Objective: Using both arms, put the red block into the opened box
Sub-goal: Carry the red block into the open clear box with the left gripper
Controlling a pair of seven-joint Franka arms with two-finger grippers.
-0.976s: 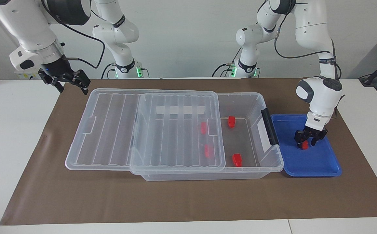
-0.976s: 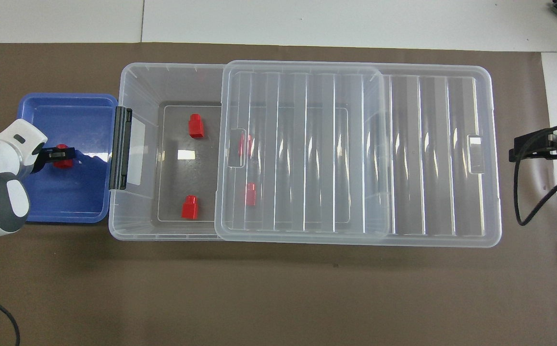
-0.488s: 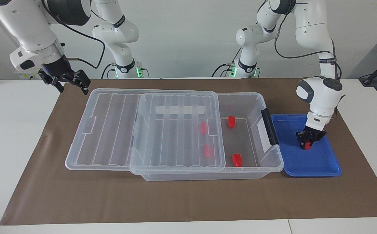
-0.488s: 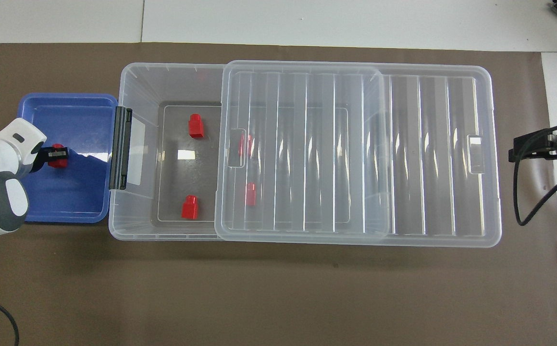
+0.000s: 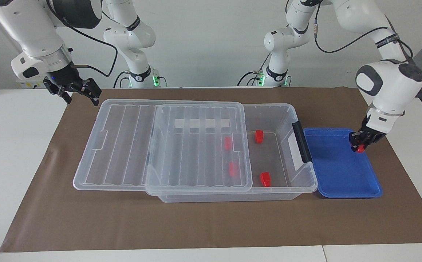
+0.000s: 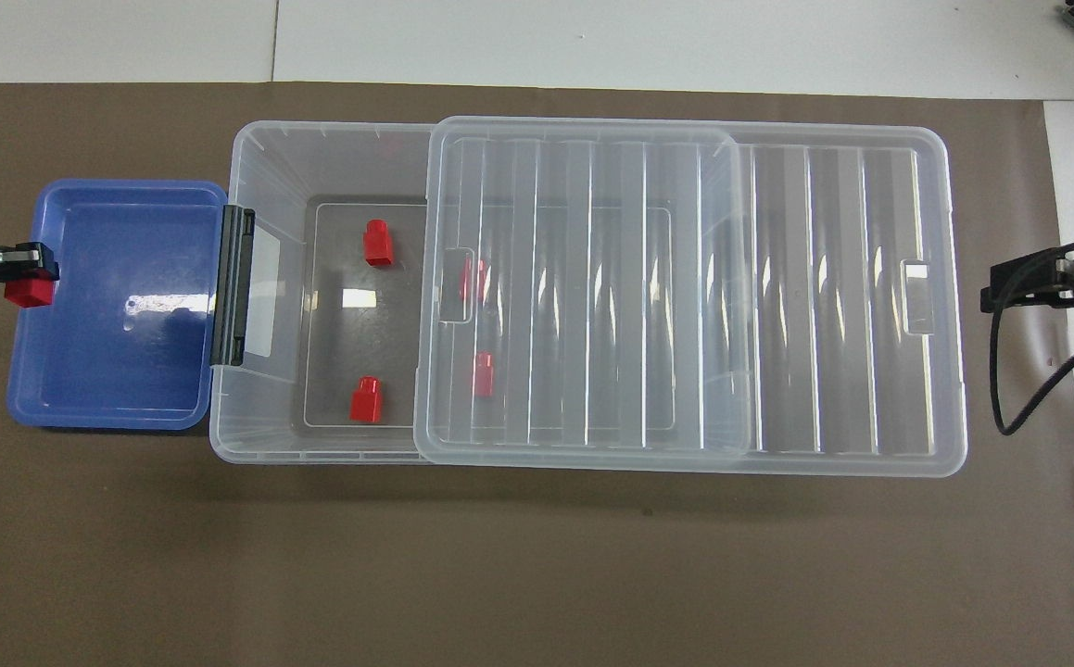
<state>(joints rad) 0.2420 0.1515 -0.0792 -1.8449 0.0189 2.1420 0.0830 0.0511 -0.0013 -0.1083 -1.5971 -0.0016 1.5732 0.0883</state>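
The left gripper (image 5: 360, 145) is hanging over the blue plastic tray (image 5: 336, 171) at the left arm's end of the tabletop (image 5: 21, 160), over the tray's edge away from the box, its fingers clamped on a small bright red plastic block (image 5: 360, 148). The block is showing just below the fingertips, lifted clear of the tray; which way its long axis is running I cannot tell. The large clear plastic storage box (image 5: 276, 120) is sitting just beside the tray, its ribbed translucent lid (image 5: 196, 145) slid toward the right arm's end, leaving the latch end open. Four more red blocks (image 5: 265, 178) are lying inside. The right gripper (image 5: 74, 91) is waiting with fingers apart, over the brown mat (image 5: 196, 225) near the middle of the lid's short end.
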